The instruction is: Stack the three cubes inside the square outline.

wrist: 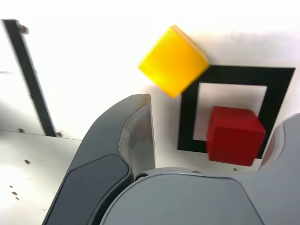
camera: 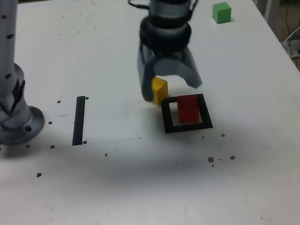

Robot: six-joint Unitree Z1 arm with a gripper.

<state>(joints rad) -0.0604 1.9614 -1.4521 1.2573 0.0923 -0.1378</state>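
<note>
The red cube (camera: 188,109) (wrist: 234,135) sits inside the square outline (camera: 188,126) (wrist: 187,117), towards one side of its white centre. Just outside the outline's far corner on the exterior view's left lies the yellow cube (camera: 159,89) (wrist: 173,60), turned at an angle. My gripper (camera: 171,86) (wrist: 215,112) hangs open above the outline, its jaws spread wide with the red cube below the gap. One finger (wrist: 136,136) is close beside the yellow cube and holds nothing. The green cube (camera: 221,12) rests alone at the far right of the exterior view.
A straight black strip (camera: 79,119) (wrist: 28,75) is taped to the white table at the exterior view's left of the outline. The arm's grey base (camera: 6,110) stands at the left edge. Small dark specks dot the table.
</note>
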